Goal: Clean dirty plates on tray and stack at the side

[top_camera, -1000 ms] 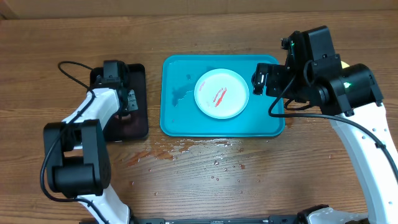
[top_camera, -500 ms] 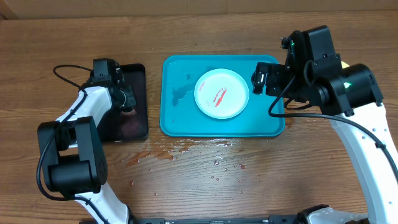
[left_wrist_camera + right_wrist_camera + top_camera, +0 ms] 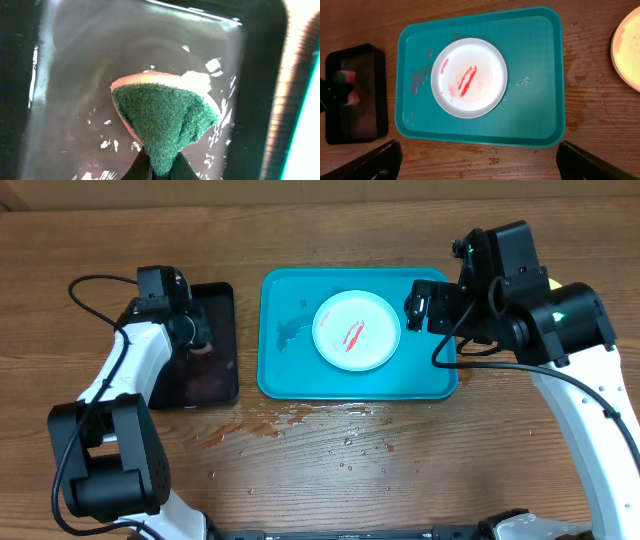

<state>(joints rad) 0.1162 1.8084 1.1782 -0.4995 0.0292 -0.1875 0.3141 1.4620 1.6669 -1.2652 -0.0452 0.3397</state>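
Tray (image 3: 290, 375) lies lengthwise left-right (overhead), holding 1 plate (image 3: 357, 330); left jaws pinch sponge (image 3: 165, 117), right jaws spread.

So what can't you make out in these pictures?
Pale plate: cut off by the right wrist view's edge; overhead, the right arm hides it, so one or a stack is unclear.
Sponge: overhead, mostly covered by the left arm.
Left jaws: only their tips show at the left wrist view's bottom edge, pinching the sponge.
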